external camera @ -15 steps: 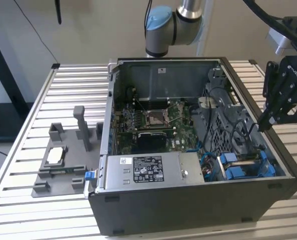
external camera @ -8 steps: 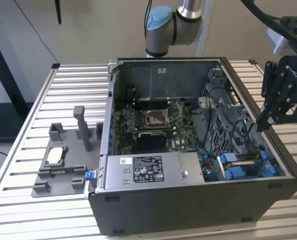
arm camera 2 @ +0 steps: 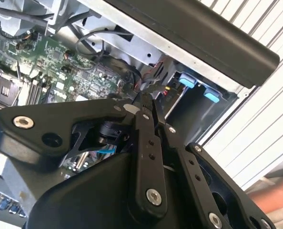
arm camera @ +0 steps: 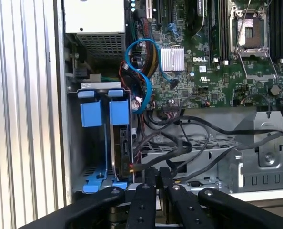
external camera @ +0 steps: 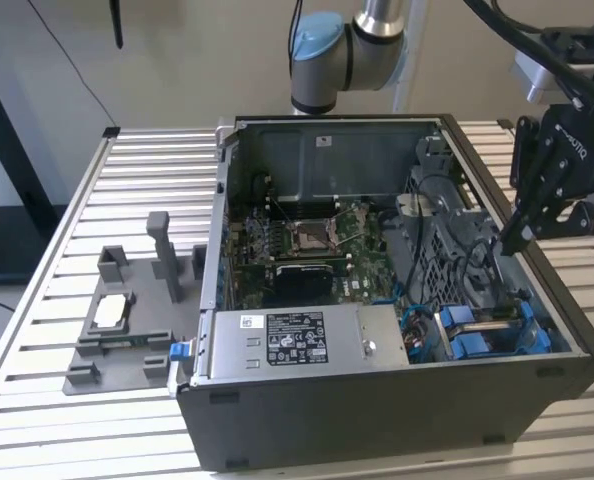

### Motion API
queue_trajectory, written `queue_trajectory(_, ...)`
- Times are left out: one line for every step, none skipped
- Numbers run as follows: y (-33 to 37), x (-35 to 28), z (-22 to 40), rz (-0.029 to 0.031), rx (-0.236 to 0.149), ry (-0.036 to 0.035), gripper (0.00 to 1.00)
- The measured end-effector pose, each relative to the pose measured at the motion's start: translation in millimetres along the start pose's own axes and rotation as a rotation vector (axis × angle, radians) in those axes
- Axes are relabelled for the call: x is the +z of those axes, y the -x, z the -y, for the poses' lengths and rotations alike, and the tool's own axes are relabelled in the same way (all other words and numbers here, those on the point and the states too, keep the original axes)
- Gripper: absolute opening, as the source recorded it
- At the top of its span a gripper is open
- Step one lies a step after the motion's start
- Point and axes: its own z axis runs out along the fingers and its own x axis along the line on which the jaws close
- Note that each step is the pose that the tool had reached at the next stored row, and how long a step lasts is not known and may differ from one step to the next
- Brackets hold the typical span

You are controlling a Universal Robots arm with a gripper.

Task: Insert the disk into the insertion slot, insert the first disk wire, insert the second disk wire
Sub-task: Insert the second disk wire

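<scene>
my black claw (arm camera: 156, 174) is pressed together beside the tangled black cables (arm camera: 179, 143). the silver-grey disk in its blue plastic carrier (arm camera: 118, 113) sits in the dark grey metal slot (arm camera: 72, 143), where wires can reach it.

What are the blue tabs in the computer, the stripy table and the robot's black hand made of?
The blue tabs look like smooth moulded plastic: bright even colour, soft shine. The table seems metal, probably aluminium: pale silvery ribbed slats with a dull sheen. The hand looks like matt black metal links held by shiny screws, though hard plastic is possible.
</scene>
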Motion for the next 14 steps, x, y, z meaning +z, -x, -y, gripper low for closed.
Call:
queue_trajectory(1.4, 0.2, -1.4, 0.0048, 0.0, -0.0008, 0.16)
queue_trajectory(2.8, 0.4, -2.6, 0.0104, -0.001, -0.0014, 0.16)
queue_trajectory(4.1, 0.6, -3.9, 0.0161, -0.001, -0.002, 0.16)
queue_trajectory(5.3, 0.7, -5.0, 0.0213, -0.001, -0.0025, 0.16)
queue_trajectory(6.7, 0.9, -6.3, 0.0269, -0.002, -0.0032, 0.16)
queue_trajectory(8.1, 1.1, -7.6, 0.0315, -0.002, -0.0037, 0.16)
queue_trajectory(9.1, 1.2, -9.3, 0.0342, -0.002, -0.0041, 0.16)
queue_trajectory(9.9, 1.2, -10.8, 0.0352, -0.002, -0.0044, 0.16)
queue_trajectory(10.6, 0.8, -12.3, 0.0352, -0.002, -0.0045, 0.16)
queue_trajectory(10.9, 0.0, -13.5, 0.0351, -0.002, -0.0045, 0.16)
queue_trajectory(11.1, -1.5, -14.5, 0.0351, -0.002, -0.0045, 0.16)
queue_trajectory(11.3, -3.2, -15.1, 0.0343, -0.002, -0.0045, 0.16)
queue_trajectory(11.5, -4.2, -15.9, 0.0298, -0.002, -0.0048, 0.16)
queue_trajectory(11.4, -4.6, -16.8, 0.0216, -0.002, -0.0053, 0.16)
